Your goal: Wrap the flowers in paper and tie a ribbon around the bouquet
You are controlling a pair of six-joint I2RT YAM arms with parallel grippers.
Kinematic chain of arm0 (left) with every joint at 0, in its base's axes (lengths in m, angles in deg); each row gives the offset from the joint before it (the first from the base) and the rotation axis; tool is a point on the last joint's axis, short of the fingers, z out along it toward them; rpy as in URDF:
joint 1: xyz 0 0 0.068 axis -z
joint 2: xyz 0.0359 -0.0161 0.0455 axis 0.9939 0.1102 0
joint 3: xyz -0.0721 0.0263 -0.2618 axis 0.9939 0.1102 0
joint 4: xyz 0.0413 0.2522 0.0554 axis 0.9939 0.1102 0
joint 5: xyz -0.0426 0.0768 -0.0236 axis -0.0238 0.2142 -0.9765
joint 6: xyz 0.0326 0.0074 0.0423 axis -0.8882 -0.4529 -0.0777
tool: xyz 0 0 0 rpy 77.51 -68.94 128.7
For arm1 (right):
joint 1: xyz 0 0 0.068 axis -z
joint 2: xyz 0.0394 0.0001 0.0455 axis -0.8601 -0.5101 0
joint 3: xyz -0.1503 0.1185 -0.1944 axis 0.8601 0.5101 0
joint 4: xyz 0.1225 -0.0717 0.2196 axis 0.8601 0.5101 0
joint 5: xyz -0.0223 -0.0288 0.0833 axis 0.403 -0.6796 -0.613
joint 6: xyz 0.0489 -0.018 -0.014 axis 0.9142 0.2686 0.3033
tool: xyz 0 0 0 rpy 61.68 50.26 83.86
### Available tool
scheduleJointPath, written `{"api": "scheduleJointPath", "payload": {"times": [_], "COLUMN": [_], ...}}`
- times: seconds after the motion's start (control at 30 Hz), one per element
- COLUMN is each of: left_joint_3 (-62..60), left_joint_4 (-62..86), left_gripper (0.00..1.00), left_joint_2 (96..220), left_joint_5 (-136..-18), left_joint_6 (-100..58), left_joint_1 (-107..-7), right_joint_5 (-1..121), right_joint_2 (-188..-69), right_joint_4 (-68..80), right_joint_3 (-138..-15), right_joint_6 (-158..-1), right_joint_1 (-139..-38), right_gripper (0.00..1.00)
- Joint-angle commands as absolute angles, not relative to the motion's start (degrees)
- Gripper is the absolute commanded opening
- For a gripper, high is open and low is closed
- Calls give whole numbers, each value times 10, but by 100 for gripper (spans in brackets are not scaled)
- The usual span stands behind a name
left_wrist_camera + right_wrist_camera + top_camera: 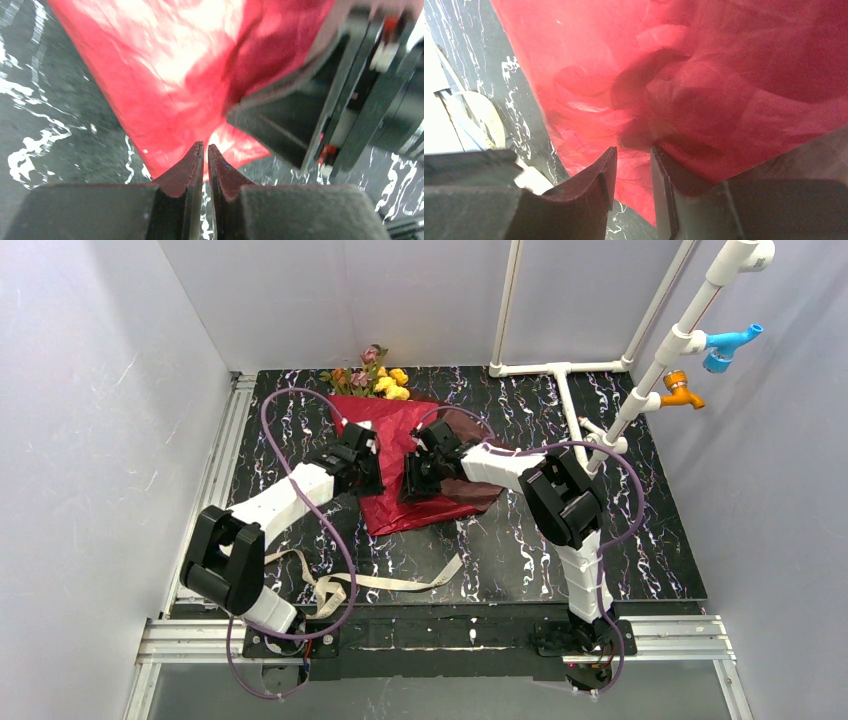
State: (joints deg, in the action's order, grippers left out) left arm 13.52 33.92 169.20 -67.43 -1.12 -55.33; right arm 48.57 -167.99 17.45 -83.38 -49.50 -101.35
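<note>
The flowers (380, 378) stick out from the folded paper's (395, 428) far end.

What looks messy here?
The ribbon lies in a loose tangle at the near edge of the table, by the left arm, tied around nothing. The red paper is crumpled, with the flowers poking out its far end.

Crinkly, faintly glossy dark red paper (397, 432) lies on a glossy black marbled tabletop (505, 552).
</note>
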Motion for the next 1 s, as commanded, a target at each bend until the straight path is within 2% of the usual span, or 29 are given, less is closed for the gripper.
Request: {"api": "scheduleJointPath", "payload": {"times": [0.0,0.3,0.97], "left_joint_3": [83,6,-194], "left_joint_4": [372,354,371], "left_gripper": [8,3,3], "left_joint_2": [1725,1854,2018], "left_joint_5": [-638,-637,-669], "left_joint_6": [-22,-48,-63], "left_joint_1": [-595,-660,-765], "right_joint_5": [486,479,449], "right_joint_2": [-1700,-1708,-1731], "right_joint_4": [196,211,234], "right_joint_3": [-851,-862,-874], "right_joint_6": [-526,-546,-577], "right_joint_1": [-1015,-1015,-1015], "right_gripper": [40,40,40]}}
